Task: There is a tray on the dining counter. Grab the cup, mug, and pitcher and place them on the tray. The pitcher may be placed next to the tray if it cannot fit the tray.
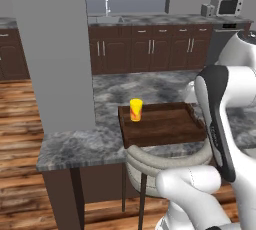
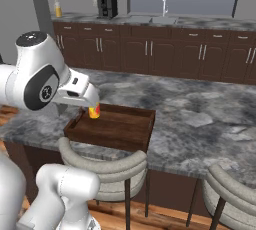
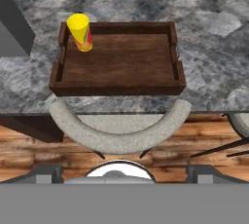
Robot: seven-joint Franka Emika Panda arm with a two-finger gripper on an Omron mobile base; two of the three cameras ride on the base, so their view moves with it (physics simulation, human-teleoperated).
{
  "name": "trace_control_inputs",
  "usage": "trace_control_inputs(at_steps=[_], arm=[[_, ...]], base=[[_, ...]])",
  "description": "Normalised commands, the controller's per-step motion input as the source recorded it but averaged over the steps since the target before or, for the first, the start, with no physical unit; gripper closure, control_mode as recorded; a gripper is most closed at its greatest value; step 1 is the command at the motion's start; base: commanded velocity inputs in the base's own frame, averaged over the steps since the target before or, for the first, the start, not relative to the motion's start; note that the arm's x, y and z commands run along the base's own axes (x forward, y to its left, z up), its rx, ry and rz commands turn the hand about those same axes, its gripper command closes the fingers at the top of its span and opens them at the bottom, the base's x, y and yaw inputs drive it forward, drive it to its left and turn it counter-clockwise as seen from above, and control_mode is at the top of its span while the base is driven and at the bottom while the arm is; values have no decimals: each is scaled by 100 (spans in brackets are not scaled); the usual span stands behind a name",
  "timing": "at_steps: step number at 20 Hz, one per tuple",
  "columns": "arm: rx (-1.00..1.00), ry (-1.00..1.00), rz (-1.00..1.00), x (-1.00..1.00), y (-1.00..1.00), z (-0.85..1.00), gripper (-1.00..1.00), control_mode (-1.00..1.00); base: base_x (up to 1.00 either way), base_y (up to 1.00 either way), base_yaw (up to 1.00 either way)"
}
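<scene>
The dark brown wooden tray (image 1: pixel 165 124) (image 2: pixel 117 126) (image 3: pixel 121 65) lies on the marbled dining counter (image 1: pixel 80 146) (image 2: pixel 200 124) (image 3: pixel 204 33), near its front edge. The yellow cup (image 1: pixel 136 109) (image 2: pixel 94 112) (image 3: pixel 80 31) stands upright in the tray's far left corner. My gripper (image 3: pixel 127 174) hovers above and in front of the tray, open, fingertips wide apart with nothing between them. In the right base view my hand (image 2: pixel 77 90) partly hides the cup. A tall clear vessel with yellow liquid, apparently a soap dispenser, stands on the back counter. The mug is out of view.
A grey curved-back stool (image 1: pixel 165 159) (image 2: pixel 102 163) (image 3: pixel 116 135) sits right below the tray's front edge; another stool (image 2: pixel 232 191) is to the right. A grey pillar (image 1: pixel 55 49) rises at the counter's left end. Back cabinets hold a sink faucet (image 2: pixel 163 5), a coffee machine (image 2: pixel 107 5) and a microwave (image 1: pixel 226 6).
</scene>
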Motion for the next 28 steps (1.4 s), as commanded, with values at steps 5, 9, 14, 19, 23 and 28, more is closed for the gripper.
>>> trace_control_inputs(at_steps=[5, 9, 14, 19, 23, 28], arm=[[-4, 0, 1, -13, 3, 14, -100, -100], [0, 0, 0, 0, 0, 0, -100, 100], [0, 0, 0, 0, 0, 0, -100, 100], [0, 0, 0, 0, 0, 0, -100, 100], [0, 0, 0, 0, 0, 0, -100, 100], [0, 0, 0, 0, 0, 0, -100, 100]], base=[[0, 0, 0], [-50, 0, 1], [-97, 3, 0], [-100, 86, 0], [-77, 100, 0], [-17, 100, 0]])
